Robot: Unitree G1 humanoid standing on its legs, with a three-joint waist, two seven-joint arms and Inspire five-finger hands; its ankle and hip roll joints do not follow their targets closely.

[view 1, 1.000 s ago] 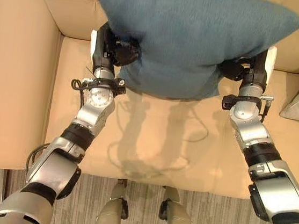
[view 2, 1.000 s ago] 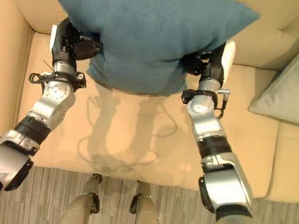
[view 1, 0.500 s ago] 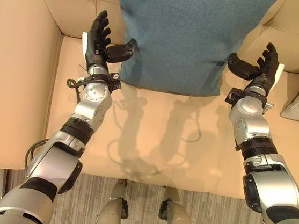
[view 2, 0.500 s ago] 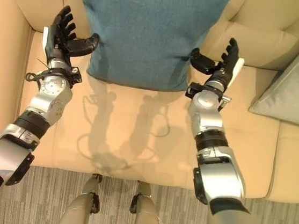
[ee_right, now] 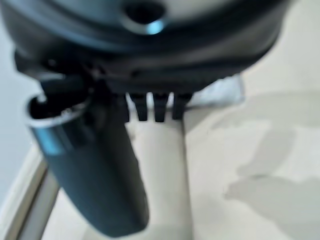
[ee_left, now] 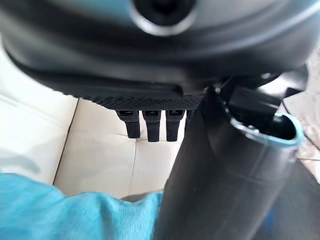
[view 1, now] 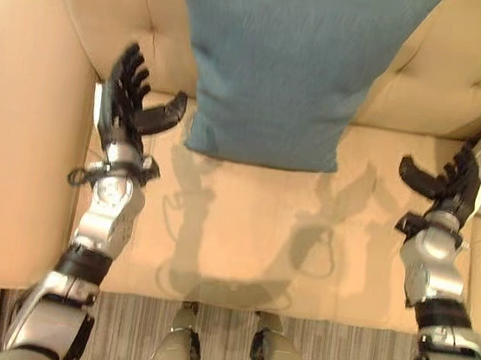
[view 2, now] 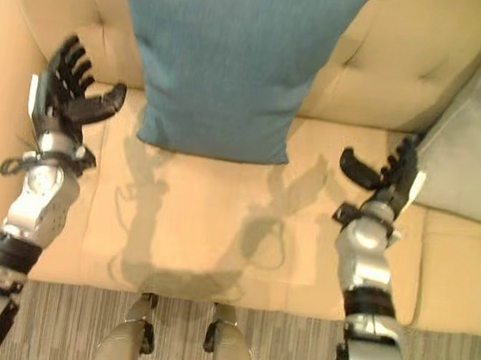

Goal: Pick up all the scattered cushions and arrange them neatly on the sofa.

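The left hand hovers above the left side of the sofa seat with its fingers straight and spread and its thumb stretched toward the right, holding nothing. It is near the lower left corner of the blue cushion but apart from it. The right hand hangs over the right side of the seat, also spread wide and empty, well apart from the blue cushion and just beside the grey cushion that leans at the far right. The blue cushion stands upright in the middle, its lower edge on the seat and its back against the backrest of the beige sofa. The sofa's broad left armrest runs along the left, and striped grey carpet shows at the near edge
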